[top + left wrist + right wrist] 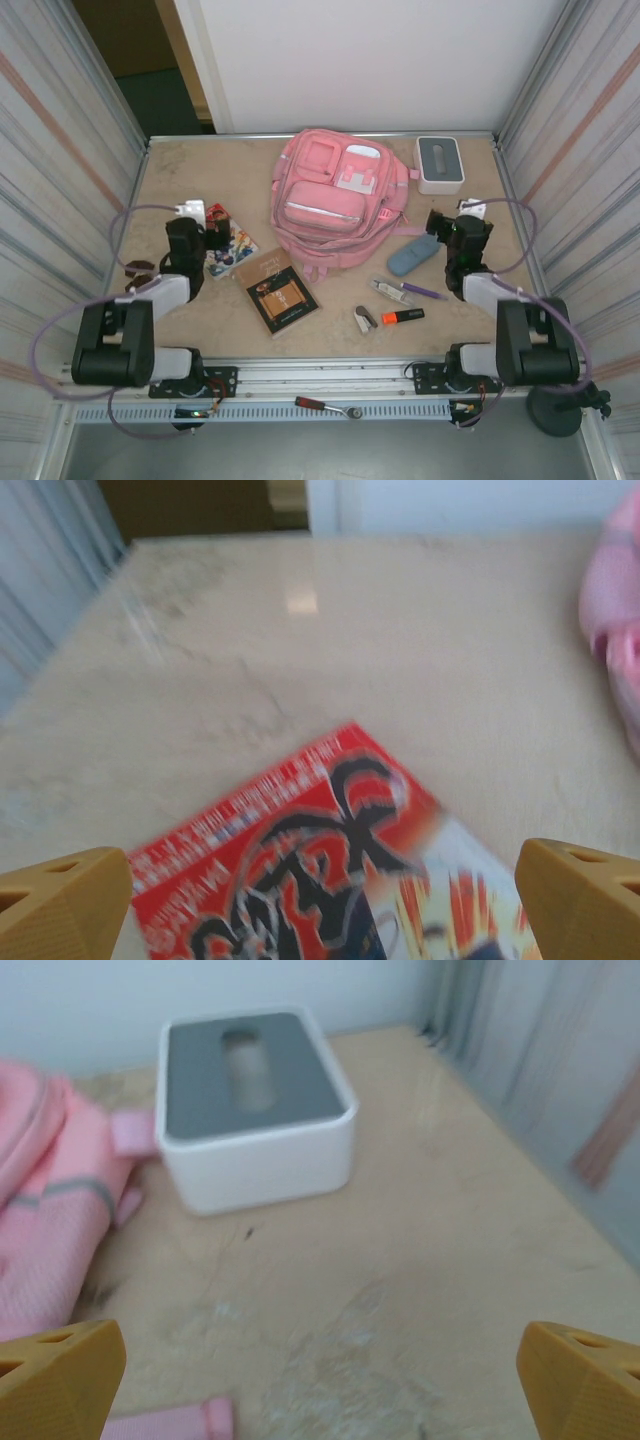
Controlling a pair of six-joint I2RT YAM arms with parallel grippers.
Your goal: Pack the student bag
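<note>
student bag [325, 205] — lying far-centre | left fingers [60, 905] wide | right fingers [60, 1375] wide

The table [200, 180] is carrying one pink backpack [325, 205] at twelve o'clock, one white grey-topped box [439, 163] at one, one comic book [228, 245] at nine, one brown notebook [281, 292] at seven, and one blue-grey pouch [411, 255], one purple pen [424, 291] and one orange highlighter [402, 316] at four.

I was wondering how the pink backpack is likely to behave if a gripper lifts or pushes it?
The pink backpack looks like soft fabric lying slumped, so it would probably sag and fold when lifted. As the biggest item on the table, it may drag and bunch when pushed, perhaps nudging the white box beside it.
</note>
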